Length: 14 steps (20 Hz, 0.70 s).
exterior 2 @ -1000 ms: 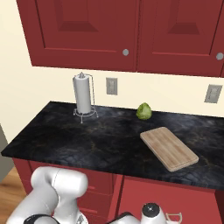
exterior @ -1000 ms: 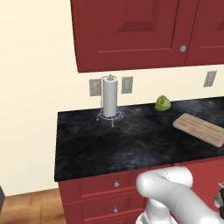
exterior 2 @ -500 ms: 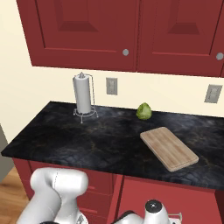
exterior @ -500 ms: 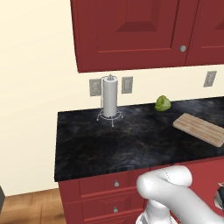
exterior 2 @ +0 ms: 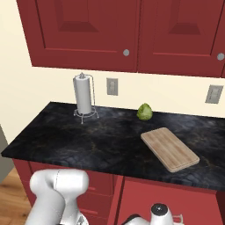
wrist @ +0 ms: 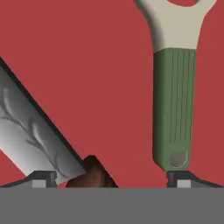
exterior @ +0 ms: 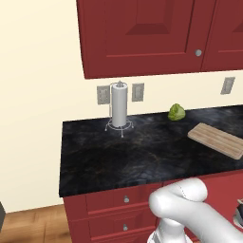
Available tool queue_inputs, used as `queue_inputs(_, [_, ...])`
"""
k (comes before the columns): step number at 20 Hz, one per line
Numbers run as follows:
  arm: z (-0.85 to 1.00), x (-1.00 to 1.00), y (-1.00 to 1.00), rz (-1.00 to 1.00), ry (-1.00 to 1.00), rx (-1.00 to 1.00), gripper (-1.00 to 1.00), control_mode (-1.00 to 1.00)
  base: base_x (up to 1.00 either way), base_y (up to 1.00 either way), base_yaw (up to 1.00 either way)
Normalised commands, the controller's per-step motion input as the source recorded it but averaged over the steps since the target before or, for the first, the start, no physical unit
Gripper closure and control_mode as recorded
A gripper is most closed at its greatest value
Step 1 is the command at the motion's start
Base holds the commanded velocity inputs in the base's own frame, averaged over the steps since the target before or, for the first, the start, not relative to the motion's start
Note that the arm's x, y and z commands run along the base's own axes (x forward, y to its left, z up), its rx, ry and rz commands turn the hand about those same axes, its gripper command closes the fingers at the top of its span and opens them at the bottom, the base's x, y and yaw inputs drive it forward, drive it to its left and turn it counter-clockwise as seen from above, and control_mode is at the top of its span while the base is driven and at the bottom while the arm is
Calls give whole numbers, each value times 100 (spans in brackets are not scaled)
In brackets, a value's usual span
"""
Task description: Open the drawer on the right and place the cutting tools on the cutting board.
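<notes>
My claw (wrist: pixel 111 177) is gaping wide | green tool (wrist: pixel 174 109) is lying above one tip, knife (wrist: pixel 33 127) above the other

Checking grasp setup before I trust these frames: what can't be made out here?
- Green-handled tool, hand view: its pale head runs off the top edge, so its type is unclear.
- Knife blade, hand view: cut off by the left edge; its brown handle is lost at the bottom.
- Drawer floor, hand view: no walls or front visible, so how far it is open is unknown.
- Cutting board, left base view: its right end is cropped.
</notes>
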Motion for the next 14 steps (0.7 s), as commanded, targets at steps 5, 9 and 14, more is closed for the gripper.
queue_inputs(5, [-2,0,0,0,0,0,100,-100,0,0,0])
queue_inputs(9, [0,-6,0,0,0,0,100,-100,0,0,0])
queue_inputs(14, [51,-17,2,-1,-15,0,100,-100,0,0,0])
